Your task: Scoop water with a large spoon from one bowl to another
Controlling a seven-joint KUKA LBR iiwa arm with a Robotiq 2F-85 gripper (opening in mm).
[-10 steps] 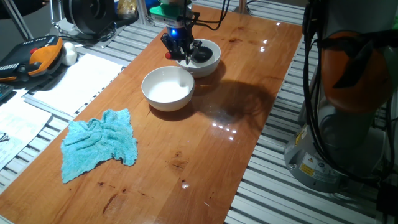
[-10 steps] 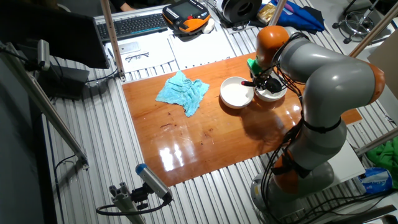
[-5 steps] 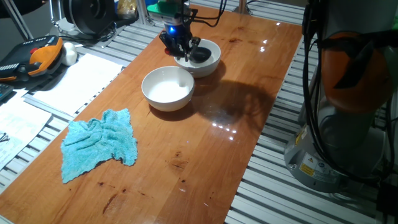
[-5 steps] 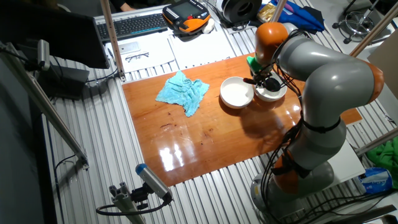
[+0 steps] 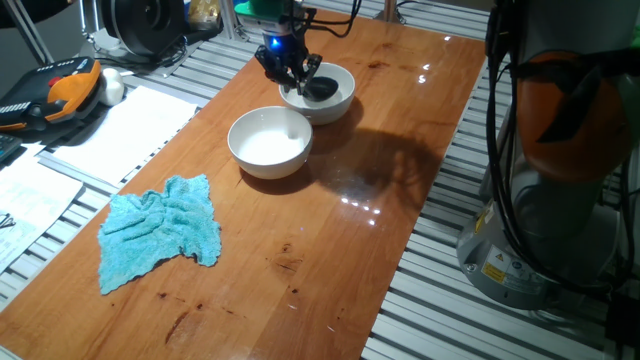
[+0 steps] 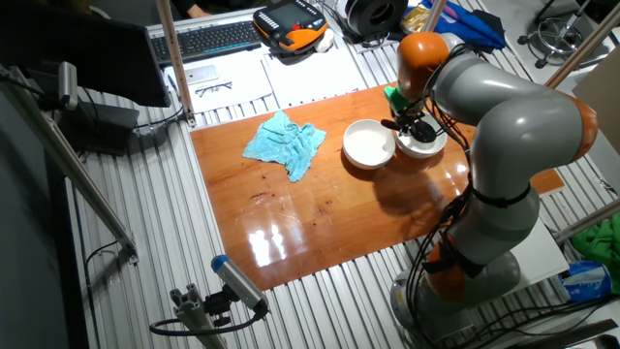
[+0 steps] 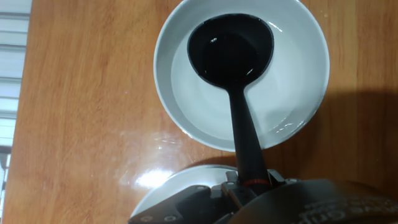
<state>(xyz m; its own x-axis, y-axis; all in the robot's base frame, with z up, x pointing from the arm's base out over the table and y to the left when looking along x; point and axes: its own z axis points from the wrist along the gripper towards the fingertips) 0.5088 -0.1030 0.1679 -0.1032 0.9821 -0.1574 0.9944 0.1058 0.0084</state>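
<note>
**A:** What lay nearest to us on the counter (image 5: 330, 230)?

**B:** In one fixed view we saw a crumpled turquoise cloth (image 5: 160, 230) at the near left of the wooden counter. Beyond it sat a white bowl (image 5: 270, 142), and just behind that, touching or nearly touching it, a second white bowl (image 5: 330, 95).

**A:** And where was the large spoon?

**B:** We found the large spoon (image 7: 231, 59) at the farther bowl (image 7: 298, 74). In the hand view its black round scoop hung over the middle of that bowl, within the rim, with a glint of liquid inside the scoop. We could not tell whether the scoop touched the water (image 7: 280, 99), which showed only as a faint clear pool against the white. The rim of the other bowl (image 7: 180, 180) peeked in at the bottom of that view.

**A:** How did the tool stand?

**B:** The tool (image 5: 287, 68) was clamped on the spoon's handle close to its red band, with the handle running out from between the fingers toward the scoop. In the other fixed view we saw the tool (image 6: 412, 123) poised above the far bowl (image 6: 426, 145), with the grey arm (image 6: 504, 116) curving over the counter's edge.
</note>
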